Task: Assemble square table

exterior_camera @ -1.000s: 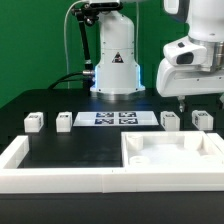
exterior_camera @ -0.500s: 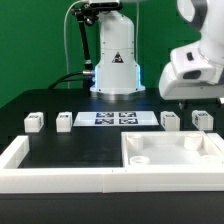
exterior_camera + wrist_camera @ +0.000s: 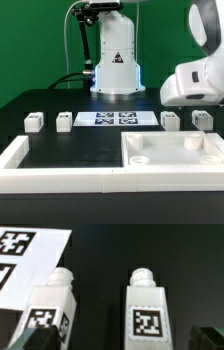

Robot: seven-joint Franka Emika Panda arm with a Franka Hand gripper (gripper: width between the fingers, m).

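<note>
The white square tabletop [image 3: 176, 157] lies at the front on the exterior view's right, underside up with round corner recesses. Four small white tagged legs stand in a row behind it: two on the left [image 3: 34, 121] [image 3: 65, 120] and two on the right [image 3: 170, 120] [image 3: 202, 119]. The arm's white hand [image 3: 196, 86] hovers above the right pair. In the wrist view my gripper [image 3: 122, 339] is open, its dark fingertips [image 3: 208, 336] spread wide. Two legs [image 3: 55, 303] [image 3: 147, 308] lie below it, and nothing is held.
The marker board [image 3: 117, 119] lies between the two pairs of legs; its corner shows in the wrist view [image 3: 30, 258]. A long white rail [image 3: 60, 180] borders the black table's front and left. The robot's base [image 3: 116, 60] stands behind the marker board.
The hand has turned at the wrist, still above the right pair of legs. The jaws stay open, and no part has moved.
</note>
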